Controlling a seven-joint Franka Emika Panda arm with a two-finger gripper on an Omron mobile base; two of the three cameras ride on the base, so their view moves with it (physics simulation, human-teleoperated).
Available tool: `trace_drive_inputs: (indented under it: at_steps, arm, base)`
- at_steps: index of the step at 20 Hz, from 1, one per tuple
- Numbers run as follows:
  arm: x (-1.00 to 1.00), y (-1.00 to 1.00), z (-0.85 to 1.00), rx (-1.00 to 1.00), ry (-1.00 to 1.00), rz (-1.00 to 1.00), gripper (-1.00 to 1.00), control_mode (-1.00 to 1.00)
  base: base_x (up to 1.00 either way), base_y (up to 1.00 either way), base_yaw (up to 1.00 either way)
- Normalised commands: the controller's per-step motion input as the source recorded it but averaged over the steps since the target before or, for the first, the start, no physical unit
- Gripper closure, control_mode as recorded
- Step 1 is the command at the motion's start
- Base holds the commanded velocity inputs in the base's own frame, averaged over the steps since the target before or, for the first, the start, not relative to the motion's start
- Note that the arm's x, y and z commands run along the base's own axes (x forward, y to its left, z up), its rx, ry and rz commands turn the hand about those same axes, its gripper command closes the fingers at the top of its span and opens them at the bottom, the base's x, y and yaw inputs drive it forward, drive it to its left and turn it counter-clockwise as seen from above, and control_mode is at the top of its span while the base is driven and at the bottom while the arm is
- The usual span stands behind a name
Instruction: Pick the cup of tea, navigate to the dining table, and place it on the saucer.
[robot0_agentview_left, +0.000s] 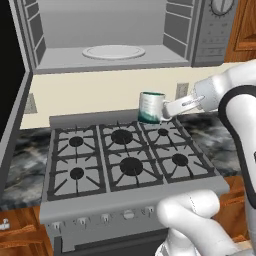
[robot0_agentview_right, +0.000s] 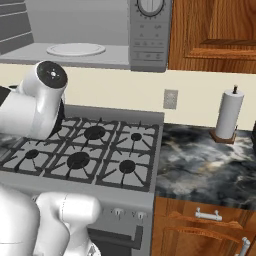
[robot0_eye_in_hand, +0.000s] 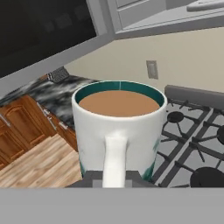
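Gripper (robot0_agentview_left: 169, 107) clamps the handle of the cup of tea (robot0_agentview_left: 151, 107), holding it upright above the stove's (robot0_agentview_left: 125, 155) rear burners (tea near the brim). It looks rigid, glazed and likely slippery, so the handle is the sound hold; keep it level

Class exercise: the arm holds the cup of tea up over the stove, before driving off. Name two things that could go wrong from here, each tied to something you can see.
1. The cup of tea is full nearly to its rim, so a tilt or jolt could spill it.
2. The gripper seems to hold the cup by its handle alone, above the stove; it might swing or slip, falling onto the grates.
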Motion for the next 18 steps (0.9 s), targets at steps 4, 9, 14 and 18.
trace_drive_inputs:
  at_steps: [4, 9, 14, 18]
  arm:
    - [-0.40, 0.00, -0.06, 0.00, -0.01, 0.00, 1.00, 1.00]
    - [0.00, 0.00, 0.00, 0.00, 0.00, 0.00, 1.00, 1.00]
    - [0.00, 0.00, 0.00, 0.00, 0.00, 0.00, 1.00, 1.00]
    - [0.00, 0.00, 0.00, 0.00, 0.00, 0.00, 1.00, 1.00]
  base:
    - [-0.25, 0.00, 0.00]
    - [-1.00, -0.12, -0.01]
    - [-0.56, -0.34, -0.29]
    - [0.07, -0.03, -0.78]
